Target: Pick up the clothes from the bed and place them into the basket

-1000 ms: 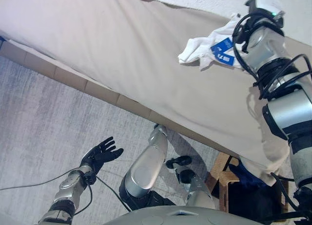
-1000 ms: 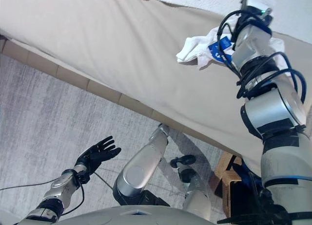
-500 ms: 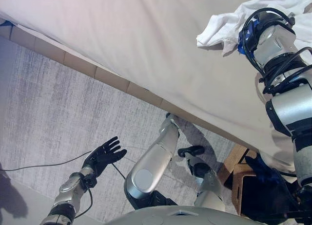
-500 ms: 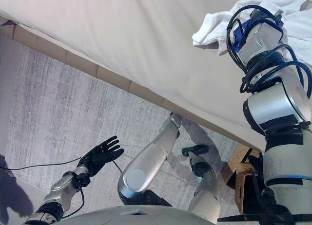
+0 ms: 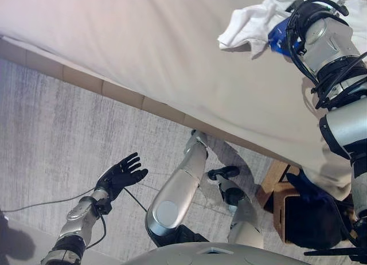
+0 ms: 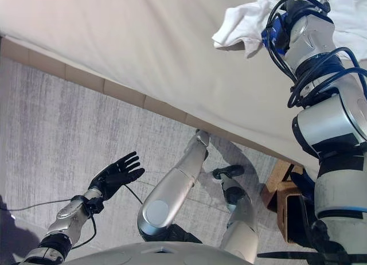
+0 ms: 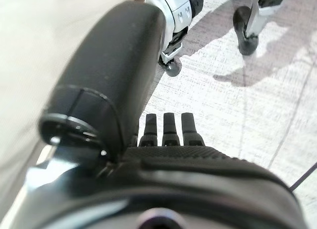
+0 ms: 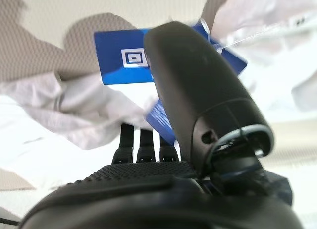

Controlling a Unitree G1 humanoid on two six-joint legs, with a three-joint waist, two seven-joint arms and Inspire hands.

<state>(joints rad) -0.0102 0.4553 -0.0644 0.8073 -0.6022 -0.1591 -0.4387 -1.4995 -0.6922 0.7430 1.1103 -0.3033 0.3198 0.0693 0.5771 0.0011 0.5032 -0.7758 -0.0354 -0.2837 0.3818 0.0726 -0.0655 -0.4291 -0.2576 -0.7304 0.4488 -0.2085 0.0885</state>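
White clothes (image 5: 246,21) with a blue tag (image 5: 277,35) lie crumpled on the beige bed (image 5: 143,47) at the far right. My right arm reaches over the bed to them. In the right wrist view my right hand (image 8: 148,187) is open, its straight fingers (image 8: 143,142) pointing at the blue tag (image 8: 121,65) and the white cloth (image 8: 74,115) just past them. My left hand (image 5: 121,173) is open and empty, held over the grey carpet at the lower left. The basket (image 5: 276,190) stands on the floor at the lower right, beside the bed.
A dark blue cloth (image 5: 312,193) lies in the basket, which has a light wooden frame. The bed's edge (image 5: 126,96) runs slantwise from the left down to the basket. Grey carpet (image 5: 51,139) covers the floor on the left.
The camera has shifted, so the whole scene sits differently. My right hand has come down to the white clothes with the blue tag. My left hand has stayed open over the carpet.
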